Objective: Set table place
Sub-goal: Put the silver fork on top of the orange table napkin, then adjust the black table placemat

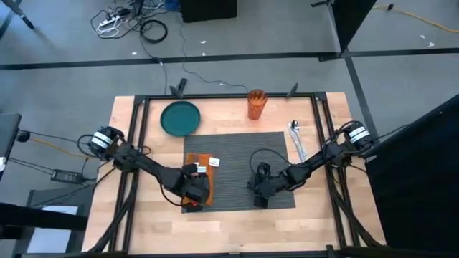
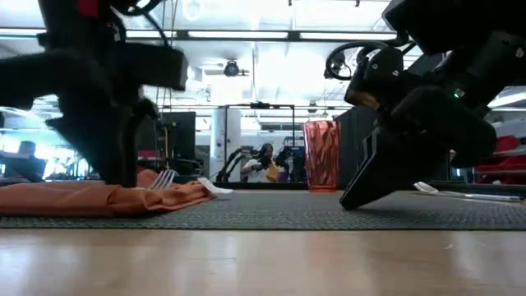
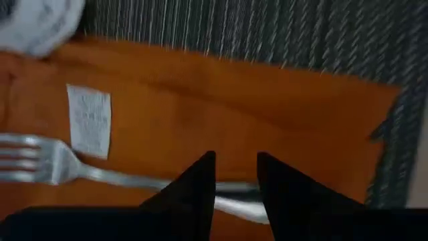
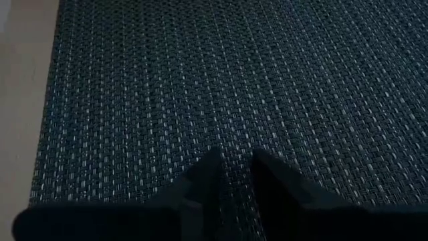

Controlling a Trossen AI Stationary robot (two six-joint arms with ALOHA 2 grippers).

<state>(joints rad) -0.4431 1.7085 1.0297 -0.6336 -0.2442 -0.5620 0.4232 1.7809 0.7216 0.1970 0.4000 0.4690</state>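
Note:
The dark grey ribbed place lies mid-table. An orange napkin lies on the place's left part, with a silver fork lying on it. My left gripper stands over the napkin's near part, its fingers drawn shut to a narrow slit above the fork's handle. My right gripper is down on the place's near right part, also shut to a slit, with nothing between its fingers. My left gripper comes from above, pointing down at the fork's handle near its free end. The fingers stand in a row along the handle, which shows in the slit between them. Whether they touch the handle or the napkin, I cannot tell. My right gripper slants down onto the place. In the low view its fingertips rest on the woven surface, well inside the mat's edges, and the place lies flat under them.
A teal plate sits on the wood beyond the place's far left corner. An orange ribbed cup stands at the far edge. A spoon and another piece of cutlery lie on the wood right of the place. Bare wood runs along the near edge.

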